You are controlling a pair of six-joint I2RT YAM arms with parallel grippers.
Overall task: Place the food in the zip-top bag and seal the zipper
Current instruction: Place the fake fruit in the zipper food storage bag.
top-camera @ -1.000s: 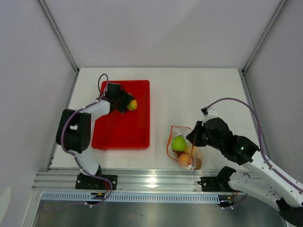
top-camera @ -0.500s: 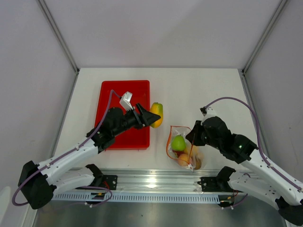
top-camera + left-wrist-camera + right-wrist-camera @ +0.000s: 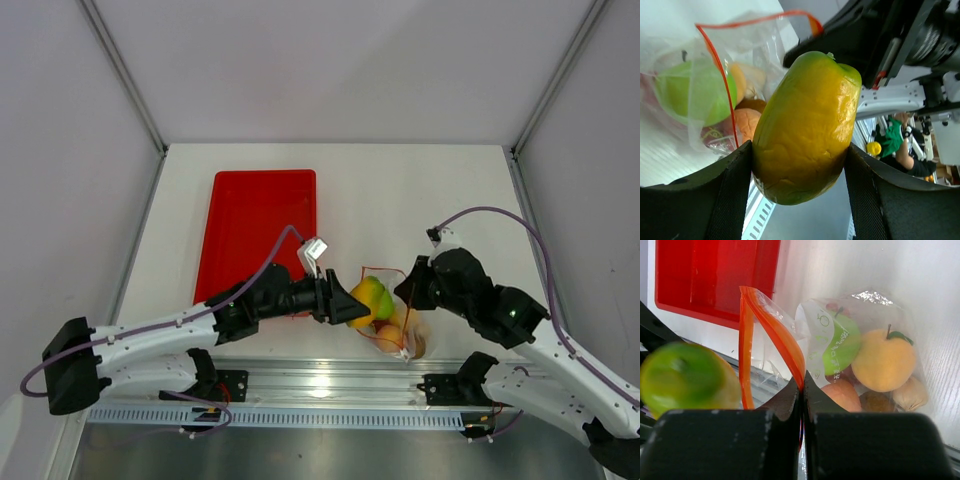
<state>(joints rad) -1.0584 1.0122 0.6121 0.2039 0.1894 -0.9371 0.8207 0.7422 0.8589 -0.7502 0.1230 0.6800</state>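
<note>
Beside the bag point(image 3: 412, 336), outstretched left gripper point(image 3: 349, 302) clamps the mango point(image 3: 369, 296); right gripper point(image 3: 802, 394) pinches the zipper point(image 3: 746, 340).

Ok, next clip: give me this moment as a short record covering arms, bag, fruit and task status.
left gripper: closed on mango, held at the bag's mouth, not inside
right gripper: shut, pinching zipper, holding the mouth open
bag: clear, contains green apple, orange and other fruit
tray: red, no fruit visible on it
status: mango not yet in; zipper unsealed
</note>
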